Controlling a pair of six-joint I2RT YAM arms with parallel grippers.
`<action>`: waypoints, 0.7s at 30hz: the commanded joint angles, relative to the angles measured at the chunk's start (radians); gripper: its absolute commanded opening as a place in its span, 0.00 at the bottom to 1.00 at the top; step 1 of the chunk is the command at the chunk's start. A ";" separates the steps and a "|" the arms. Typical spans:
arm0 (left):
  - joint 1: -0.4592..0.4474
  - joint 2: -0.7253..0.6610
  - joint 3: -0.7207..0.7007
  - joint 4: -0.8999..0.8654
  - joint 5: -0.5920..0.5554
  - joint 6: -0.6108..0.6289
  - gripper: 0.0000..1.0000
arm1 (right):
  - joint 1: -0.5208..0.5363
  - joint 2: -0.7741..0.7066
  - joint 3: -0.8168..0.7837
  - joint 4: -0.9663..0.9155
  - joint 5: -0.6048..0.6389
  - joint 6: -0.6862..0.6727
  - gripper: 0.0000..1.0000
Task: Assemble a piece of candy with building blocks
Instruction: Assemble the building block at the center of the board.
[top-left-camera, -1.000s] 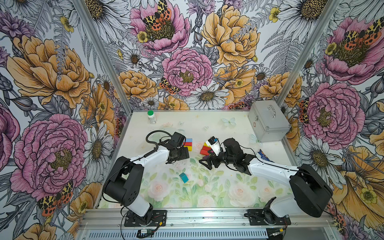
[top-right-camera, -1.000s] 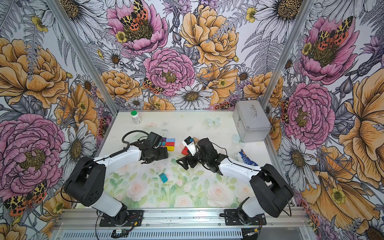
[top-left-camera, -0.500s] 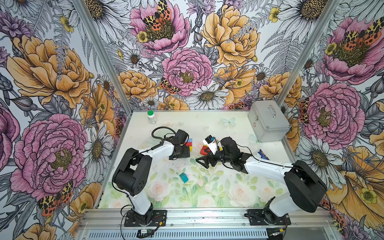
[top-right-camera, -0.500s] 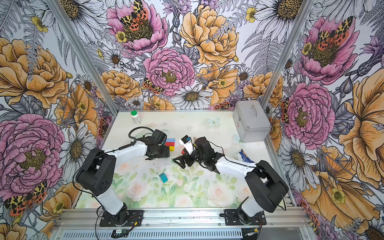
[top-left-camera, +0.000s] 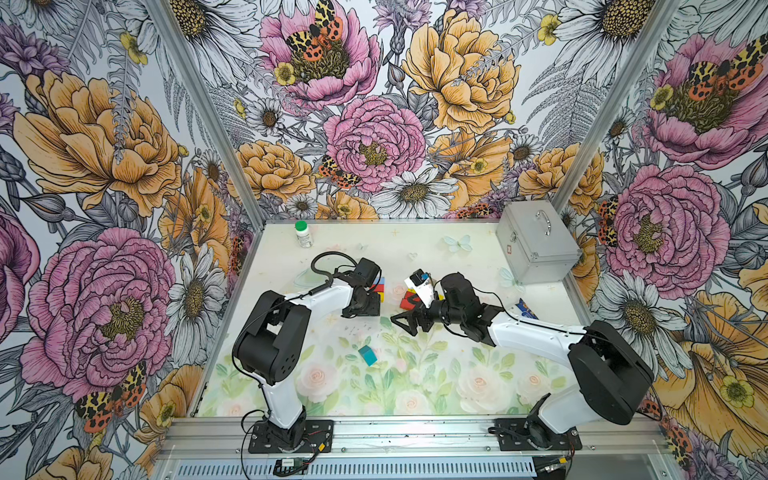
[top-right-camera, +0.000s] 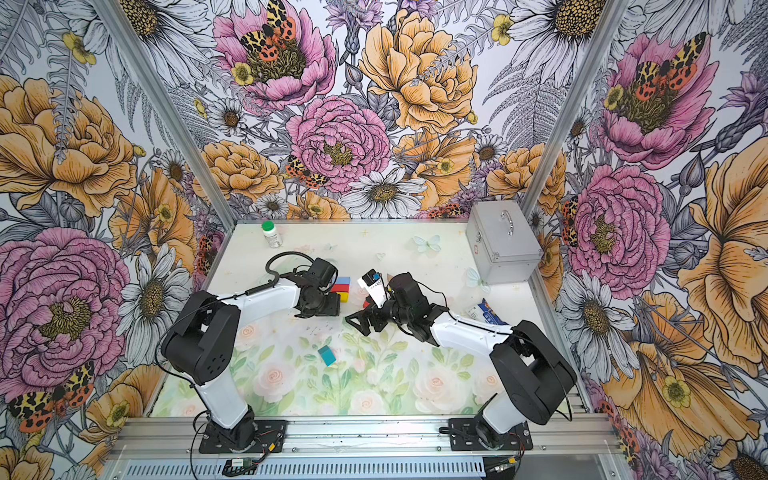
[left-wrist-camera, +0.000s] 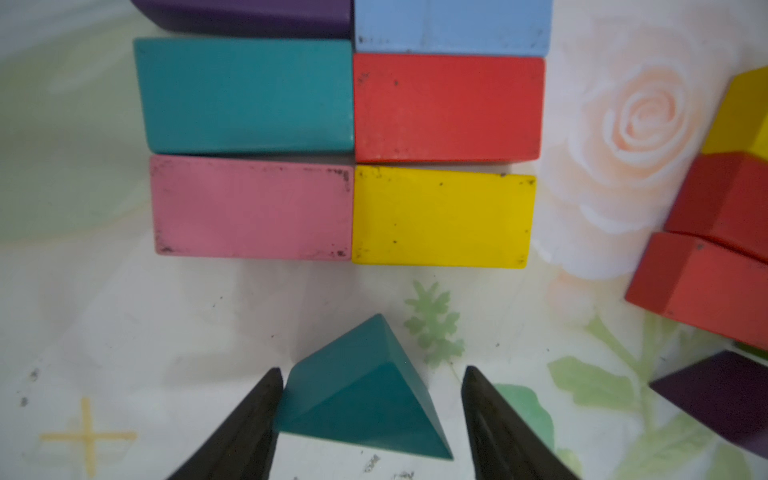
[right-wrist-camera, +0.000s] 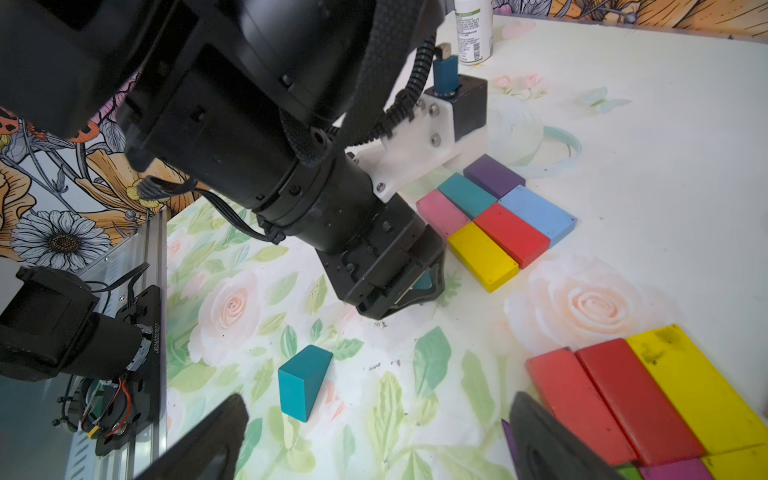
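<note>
The left gripper (left-wrist-camera: 370, 370) is seen partly open astride one teal triangle (left-wrist-camera: 361, 399), touched by one finger only. Six bricks (left-wrist-camera: 446, 108) are laid edge to edge in two rows of three nearby. The right gripper (right-wrist-camera: 378, 401) is spread wide, empty.

White arms (top-left-camera: 328, 297), black joints (top-left-camera: 270, 345)

Slab of six flat bricks, flush on the worktop (left-wrist-camera: 124, 332): purple brick (left-wrist-camera: 249, 16), teal brick (left-wrist-camera: 245, 95), pink brick (left-wrist-camera: 253, 208); alongside, light blue brick (left-wrist-camera: 453, 25), red brick (left-wrist-camera: 449, 108), yellow brick (left-wrist-camera: 442, 216). One teal triangle (left-wrist-camera: 361, 395), near the pink-yellow seam but apart. One teal block (right-wrist-camera: 303, 382), upright, well apart.
</note>
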 joint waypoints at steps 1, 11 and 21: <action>-0.008 0.011 0.024 -0.012 0.014 0.027 0.66 | 0.005 0.017 0.031 -0.010 0.004 -0.008 0.99; -0.006 0.011 0.028 -0.028 -0.004 0.038 0.60 | 0.005 0.026 0.032 -0.011 0.003 -0.010 0.99; -0.018 -0.014 0.041 -0.049 0.021 0.103 0.90 | 0.005 0.022 0.030 -0.012 0.003 -0.014 0.99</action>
